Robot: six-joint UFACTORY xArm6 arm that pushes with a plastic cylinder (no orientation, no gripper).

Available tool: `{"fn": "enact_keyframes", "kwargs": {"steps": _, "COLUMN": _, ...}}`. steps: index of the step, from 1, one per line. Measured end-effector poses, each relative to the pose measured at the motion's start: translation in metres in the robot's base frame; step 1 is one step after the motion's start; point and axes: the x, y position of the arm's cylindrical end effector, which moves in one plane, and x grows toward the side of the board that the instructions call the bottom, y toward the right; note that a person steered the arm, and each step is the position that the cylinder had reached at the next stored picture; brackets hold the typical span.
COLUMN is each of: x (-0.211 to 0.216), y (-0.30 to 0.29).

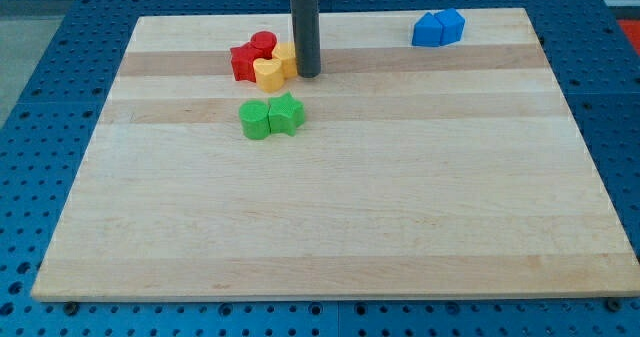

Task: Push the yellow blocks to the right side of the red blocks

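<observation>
Two red blocks sit at the board's upper left: a star-like one (243, 62) and a round one (264, 44) behind it. Two yellow blocks touch them on their right: a heart-like one (268, 72) in front and another (284, 58) behind it, of a shape I cannot make out. My tip (307, 74) rests on the board right beside that second yellow block, at its right edge. The dark rod rises from there to the view's top.
Two green blocks (271, 116) sit together just below the red and yellow cluster. Two blue blocks (439, 27) sit together at the board's upper right. The wooden board (330, 227) lies on a blue perforated table.
</observation>
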Motion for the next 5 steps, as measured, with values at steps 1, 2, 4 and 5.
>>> {"fn": "enact_keyframes", "kwargs": {"steps": 1, "x": -0.001, "y": -0.001}}
{"fn": "enact_keyframes", "kwargs": {"steps": 2, "x": -0.002, "y": -0.003}}
{"fn": "enact_keyframes", "kwargs": {"steps": 4, "x": 0.001, "y": 0.012}}
{"fn": "enact_keyframes", "kwargs": {"steps": 5, "x": 0.012, "y": 0.046}}
